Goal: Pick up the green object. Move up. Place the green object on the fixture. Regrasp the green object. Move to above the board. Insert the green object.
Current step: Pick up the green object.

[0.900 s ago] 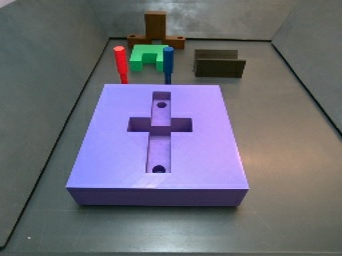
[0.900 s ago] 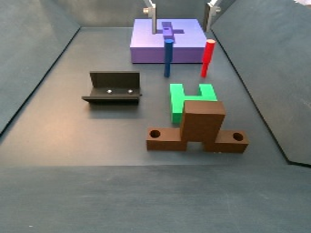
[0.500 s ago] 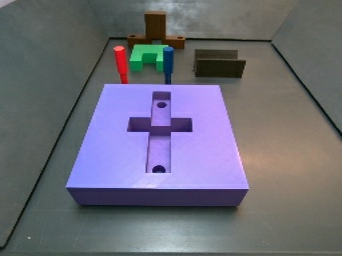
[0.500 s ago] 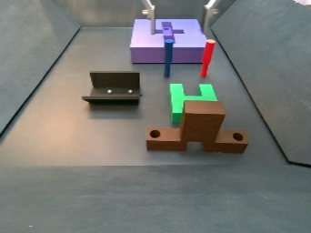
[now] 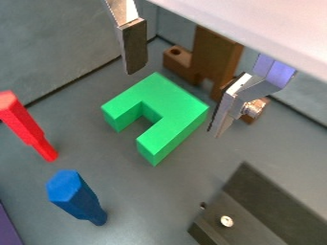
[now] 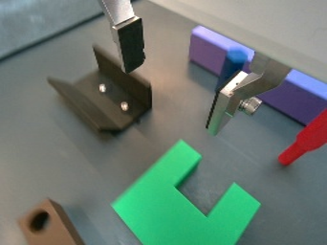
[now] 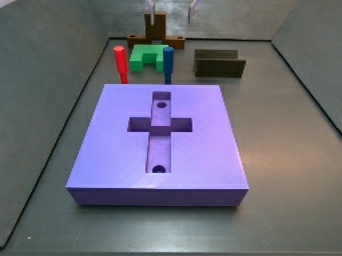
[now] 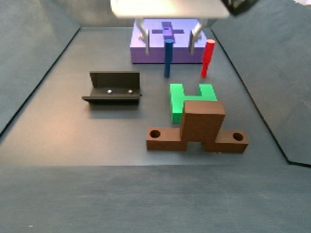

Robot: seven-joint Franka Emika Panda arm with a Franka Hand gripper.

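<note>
In a side view, the fixture (image 8: 115,87) sits on the floor at left. The green object (image 8: 190,97) lies flat just right of it, close to the brown wooden stand (image 8: 201,127). Blue peg (image 8: 166,56), red peg (image 8: 206,57) and board (image 8: 155,48) stand behind. The tool (image 5: 177,80) hangs above the green object, fingers (image 5: 132,46) spread, holding nothing.
</note>
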